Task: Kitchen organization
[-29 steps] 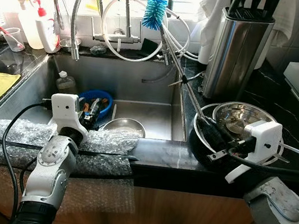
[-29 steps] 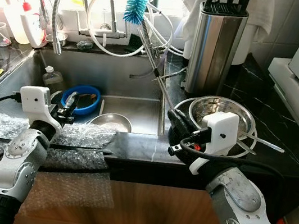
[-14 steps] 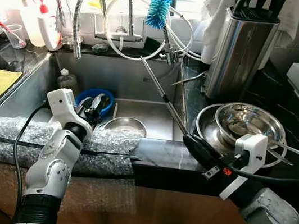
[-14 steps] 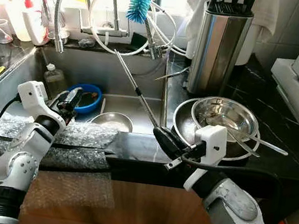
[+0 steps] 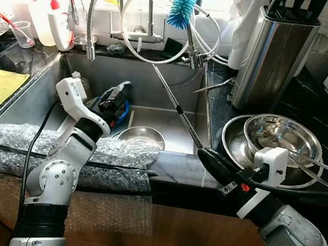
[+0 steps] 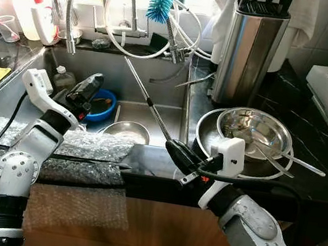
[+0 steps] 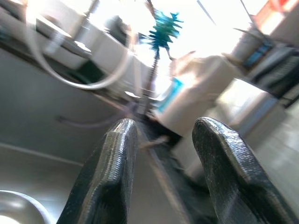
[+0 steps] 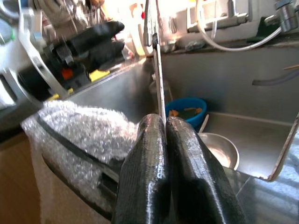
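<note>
The long metal rod (image 5: 176, 107) is slanting over the sink (image 5: 169, 127), its lower end pinched in the clenched right gripper (image 5: 208, 160) at the counter edge, apparently being held out for the left gripper; next, the left gripper needs to take hold of it. Since earlier, the released left gripper (image 5: 115, 98) has been rising above the blue bowl (image 6: 103, 104).

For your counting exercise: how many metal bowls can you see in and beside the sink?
3. One bowl lies in the sink near the blue bowl; two nested bowls sit on the counter right of the sink. Others may be hidden behind the left gripper.
</note>
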You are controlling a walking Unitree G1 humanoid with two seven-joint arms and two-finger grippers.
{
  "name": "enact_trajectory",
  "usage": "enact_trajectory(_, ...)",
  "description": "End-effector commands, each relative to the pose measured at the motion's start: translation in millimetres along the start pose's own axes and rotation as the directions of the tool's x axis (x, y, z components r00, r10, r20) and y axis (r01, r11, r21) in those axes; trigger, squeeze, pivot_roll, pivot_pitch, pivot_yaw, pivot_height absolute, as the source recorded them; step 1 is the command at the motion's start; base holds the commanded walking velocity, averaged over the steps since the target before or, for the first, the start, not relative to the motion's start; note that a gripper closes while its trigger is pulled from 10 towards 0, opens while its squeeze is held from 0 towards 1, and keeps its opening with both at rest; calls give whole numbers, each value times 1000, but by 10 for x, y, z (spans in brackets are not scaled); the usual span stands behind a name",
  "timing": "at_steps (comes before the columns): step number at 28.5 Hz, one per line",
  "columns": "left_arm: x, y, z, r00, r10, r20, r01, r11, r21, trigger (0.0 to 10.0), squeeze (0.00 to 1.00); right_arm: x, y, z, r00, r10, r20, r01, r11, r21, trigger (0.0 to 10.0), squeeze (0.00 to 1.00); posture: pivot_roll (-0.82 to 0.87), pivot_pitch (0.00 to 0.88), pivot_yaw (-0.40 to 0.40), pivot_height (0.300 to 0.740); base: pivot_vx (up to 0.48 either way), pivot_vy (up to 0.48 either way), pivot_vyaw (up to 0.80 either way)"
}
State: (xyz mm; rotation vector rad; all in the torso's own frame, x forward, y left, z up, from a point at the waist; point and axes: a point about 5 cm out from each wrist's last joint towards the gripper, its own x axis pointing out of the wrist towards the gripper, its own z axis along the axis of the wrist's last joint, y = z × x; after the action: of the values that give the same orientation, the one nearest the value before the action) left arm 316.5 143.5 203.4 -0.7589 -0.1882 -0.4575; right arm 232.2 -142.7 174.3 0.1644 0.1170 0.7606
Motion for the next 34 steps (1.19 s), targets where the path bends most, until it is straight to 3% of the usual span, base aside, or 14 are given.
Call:
enact_trajectory(1, 35, -94, 33, 999, -54, -7, 54, 999, -3, 10000, 0, 43, 18, 20, 1000, 11, -4, -11, 1000, -17, 10000, 0, -148, 0, 81, 740, 0, 0, 0)
enact_trajectory(16, 30, -231, -39, 989, -137, -56, 134, 989, -57, 10000, 0, 109, 42, -44, 998, 42, -44, -43, 999, -11, 10000, 0, -146, 0, 86, 740, 0, 0, 0)
enact_trajectory(34, 40, -192, -99, 994, -87, -68, 83, 995, -59, 10000, 0, 100, 148, 2, 993, 121, -19, -121, 992, -23, 10000, 0, -151, 0, 89, 740, 0, 0, 0)
